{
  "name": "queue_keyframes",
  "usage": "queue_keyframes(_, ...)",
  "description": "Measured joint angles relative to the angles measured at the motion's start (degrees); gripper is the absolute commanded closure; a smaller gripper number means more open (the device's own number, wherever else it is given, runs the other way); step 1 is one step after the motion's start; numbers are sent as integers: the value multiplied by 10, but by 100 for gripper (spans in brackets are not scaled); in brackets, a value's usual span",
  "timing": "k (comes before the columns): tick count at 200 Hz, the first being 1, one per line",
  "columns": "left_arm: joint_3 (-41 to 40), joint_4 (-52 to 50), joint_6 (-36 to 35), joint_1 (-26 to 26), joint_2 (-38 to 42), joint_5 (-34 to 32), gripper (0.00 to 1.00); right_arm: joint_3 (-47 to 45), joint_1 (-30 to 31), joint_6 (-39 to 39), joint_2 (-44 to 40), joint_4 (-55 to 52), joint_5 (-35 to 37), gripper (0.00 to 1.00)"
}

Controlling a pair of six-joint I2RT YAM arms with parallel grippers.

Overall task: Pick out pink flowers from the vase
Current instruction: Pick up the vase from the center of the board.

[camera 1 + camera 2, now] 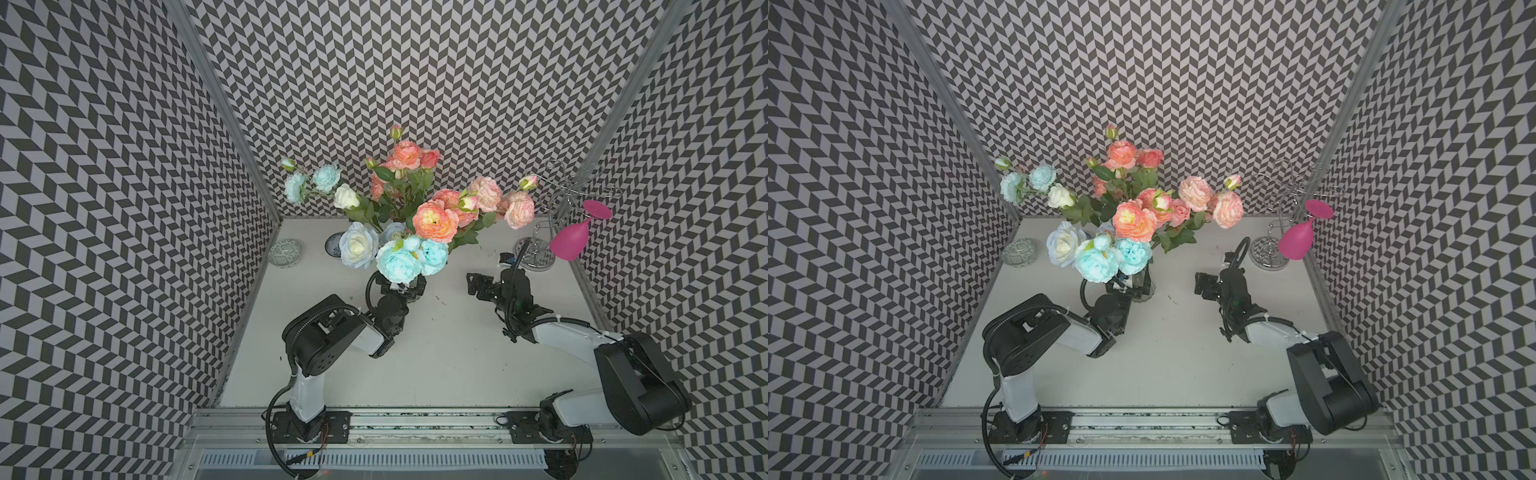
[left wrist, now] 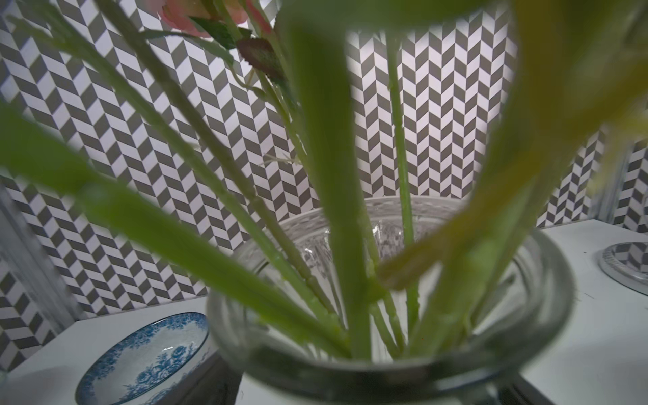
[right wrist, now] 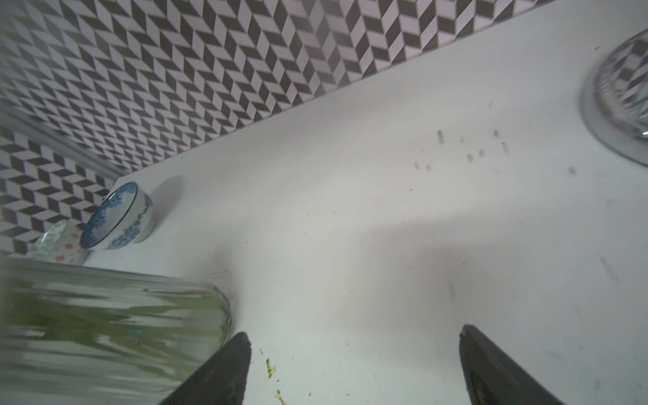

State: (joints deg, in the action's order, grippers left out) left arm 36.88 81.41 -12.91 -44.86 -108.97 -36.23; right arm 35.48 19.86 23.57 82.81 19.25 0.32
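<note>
Ruffled pink and coral artificial flowers (image 1: 434, 220) stand in the small clear ribbed glass vase (image 1: 1144, 286), mid white counter (image 1: 436, 365). Left end effector (image 1: 402, 287) is at the vase, grip impossible to tell. Right end effector (image 3: 354, 333) gapes empty beside it. It should pinch one pink stalk low and lift straight.

In both top views the pale blue blooms (image 1: 397, 259) cover part of my left gripper (image 1: 1124, 285) and most of the vase (image 1: 1145, 286), so I cannot tell whether those jaws clasp the glass or stand free. My left wrist view shows my dark fingers either side of the vase, blurs the nearest stalks (image 2: 336, 175) to green smears, and shows the vase's near rim just inside its edge. From my right wrist the vase is a streaked blur, cut off, my right fingers (image 3: 224, 371) show only their tips, and the metal base (image 3: 617, 87) runs out of frame.
</note>
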Motion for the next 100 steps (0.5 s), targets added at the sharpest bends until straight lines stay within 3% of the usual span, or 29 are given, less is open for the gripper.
queue_keyframes(100, -8, 8, -7, 6, 0, 24, 1, 268, 3, -66, 247, -10, -256, 12)
